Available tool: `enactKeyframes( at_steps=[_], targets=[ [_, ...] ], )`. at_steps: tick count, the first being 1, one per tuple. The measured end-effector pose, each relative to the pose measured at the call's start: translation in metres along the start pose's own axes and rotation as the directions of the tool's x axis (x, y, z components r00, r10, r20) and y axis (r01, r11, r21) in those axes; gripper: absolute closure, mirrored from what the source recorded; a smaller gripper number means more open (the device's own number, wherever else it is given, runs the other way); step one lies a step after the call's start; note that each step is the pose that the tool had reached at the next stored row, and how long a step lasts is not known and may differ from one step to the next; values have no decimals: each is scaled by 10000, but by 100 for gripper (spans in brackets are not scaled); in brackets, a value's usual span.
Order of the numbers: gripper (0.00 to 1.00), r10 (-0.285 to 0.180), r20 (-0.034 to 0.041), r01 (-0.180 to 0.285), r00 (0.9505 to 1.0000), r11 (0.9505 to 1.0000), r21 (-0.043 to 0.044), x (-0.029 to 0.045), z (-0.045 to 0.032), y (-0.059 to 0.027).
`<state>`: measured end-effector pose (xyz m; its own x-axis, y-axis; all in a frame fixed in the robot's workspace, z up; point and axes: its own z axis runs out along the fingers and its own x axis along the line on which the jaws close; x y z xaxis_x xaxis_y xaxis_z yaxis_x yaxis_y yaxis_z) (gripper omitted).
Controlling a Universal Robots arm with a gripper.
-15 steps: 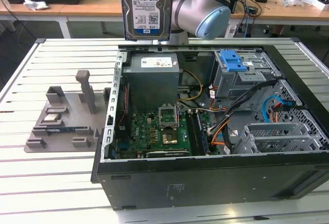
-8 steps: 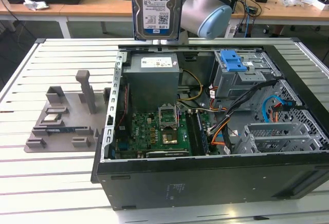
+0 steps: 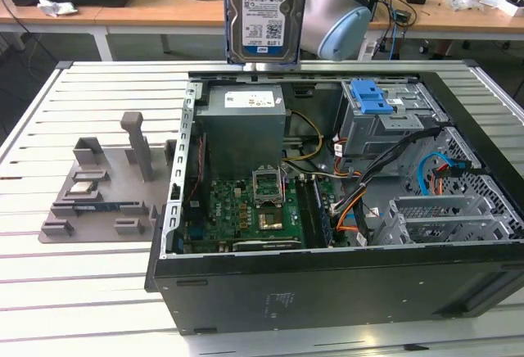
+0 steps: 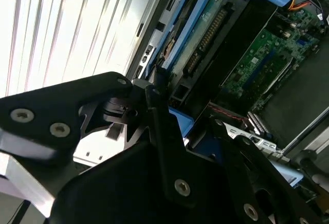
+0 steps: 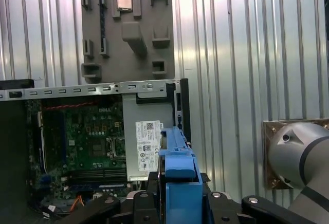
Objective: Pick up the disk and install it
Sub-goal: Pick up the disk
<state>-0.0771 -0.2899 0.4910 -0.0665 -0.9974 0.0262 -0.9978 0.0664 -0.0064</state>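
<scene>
The disk (image 3: 266,13), silver with a white-and-blue label and a blue bracket around it, hangs upright in the air above the back edge of the open computer case (image 3: 327,291). My gripper (image 5: 178,196) is shut on it, with black fingers (image 5: 146,198) pressing on the bracket's two sides. In the first wrist view the disk (image 5: 177,157) shows edge-on over the power supply (image 5: 146,147). In the second wrist view the disk (image 4: 203,34), with its connector edge showing, runs out from the gripper (image 4: 177,126) toward the case's inside.
Inside the case are a grey drive cage (image 3: 385,124) with a blue latch (image 3: 370,95), a motherboard (image 3: 246,210), and orange and blue cables. A grey fixture tray (image 3: 106,185) lies on the slatted table at the exterior view's left. Desks stand behind.
</scene>
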Motion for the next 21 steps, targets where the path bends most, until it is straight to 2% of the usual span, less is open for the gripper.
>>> enactKeyframes(
  at_steps=[2,3,4,5,21],
  targets=[
    [63,-2,46,2,10000,10000,-2,1,1,-34],
    [63,0,46,0,10000,10000,-3,41,2,-58],
    [63,-1,46,1,10000,10000,-3,118,5,-130],
    [63,-1,46,1,10000,10000,-3,140,6,-157],
    [63,-1,47,1,10000,10000,-3,184,8,-242]
  ],
)
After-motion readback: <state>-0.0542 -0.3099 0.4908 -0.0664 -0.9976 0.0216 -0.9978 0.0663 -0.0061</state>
